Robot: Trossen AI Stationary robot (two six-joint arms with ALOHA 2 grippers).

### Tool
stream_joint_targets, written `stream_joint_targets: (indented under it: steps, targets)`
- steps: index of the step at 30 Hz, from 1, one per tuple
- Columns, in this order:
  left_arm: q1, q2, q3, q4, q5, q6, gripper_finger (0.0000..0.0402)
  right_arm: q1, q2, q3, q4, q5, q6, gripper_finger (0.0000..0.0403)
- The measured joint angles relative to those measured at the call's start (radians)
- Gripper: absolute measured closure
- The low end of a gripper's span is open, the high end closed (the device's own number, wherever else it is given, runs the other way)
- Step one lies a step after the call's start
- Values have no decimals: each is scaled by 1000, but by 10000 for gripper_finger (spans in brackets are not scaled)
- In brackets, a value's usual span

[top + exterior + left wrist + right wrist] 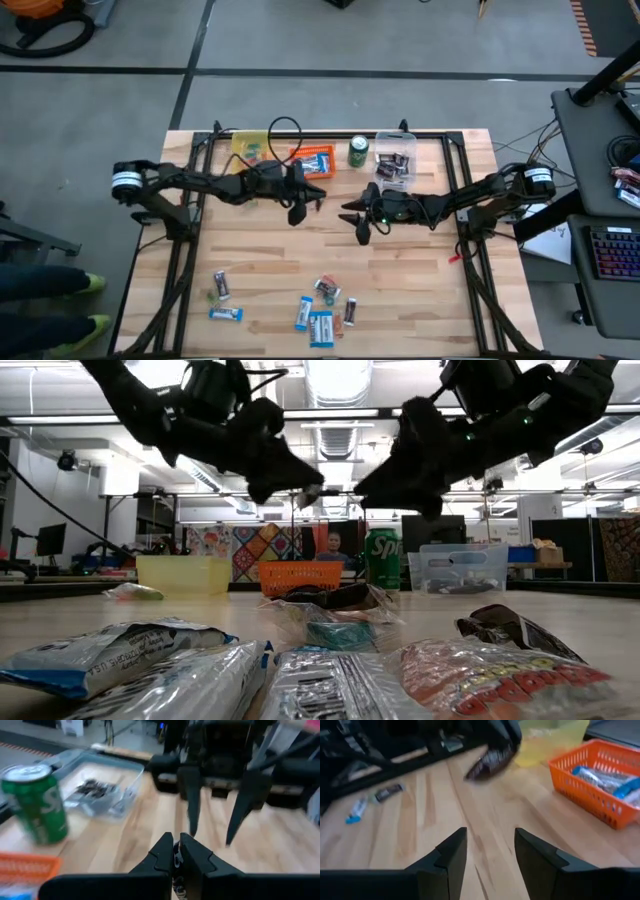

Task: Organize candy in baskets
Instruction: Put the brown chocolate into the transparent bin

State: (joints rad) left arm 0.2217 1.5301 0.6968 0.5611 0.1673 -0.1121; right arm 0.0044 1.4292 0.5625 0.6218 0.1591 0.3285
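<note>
My left gripper (312, 200) hovers over mid-table, shut on a dark brown mini bar (489, 760). My right gripper (358, 222) hangs open beside it, to the right, touching nothing; its own view shows its spread fingers (490, 850). Along the far edge stand the yellow basket (250, 148), the orange basket (312, 160) with blue-and-white bars, and the clear basket (395, 160) with dark bars. Loose candy (320, 310) lies near the table's near edge, with more pieces (222, 298) to its left. My left gripper pinches the dark brown mini bar between its two shut fingers; a bit of wrapper (176, 856) shows between the fingertips. In the right wrist view the bar's free end (472, 772) slants down from the fingers. The bar is lifted clear of the table.
A green soda can (359, 150) stands between the orange and clear baskets. A black frame (200, 160) borders the wooden table. Bare wood lies between the grippers and the candy pile. A person's shoes (85, 300) show beyond the table's left edge.
</note>
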Motion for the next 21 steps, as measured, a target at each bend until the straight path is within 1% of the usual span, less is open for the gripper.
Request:
stream_joint_targets:
  steps: [3, 6, 7, 11, 14, 16, 19, 21]
  targets:
    - [-18, 60, 0, 122, -6, -56, 400, 0, 0, 3, 21, 13, 35, 247]
    - [-35, 116, 6, 214, -54, -96, 400, 0, 0, 12, 22, 80, 73, 247]
    - [-40, 133, 10, 234, -73, -101, 400, 0, 0, 15, 21, 86, 74, 247]
    - [-53, 175, 20, 261, -160, -118, 400, 0, 0, 28, 20, 94, 104, 246]
    - [-65, 184, 24, 273, -215, -132, 400, 0, 1, 38, 15, 107, 119, 246]
    - [-74, 182, 29, 282, -247, -133, 400, 0, 1, 38, 11, 143, 131, 246]
    - [-83, 181, 31, 284, -273, -134, 400, 0, 2, 38, -4, 192, 134, 246]
    - [-87, 181, 40, 285, -282, -142, 400, -1, 2, 38, -9, 193, 136, 247]
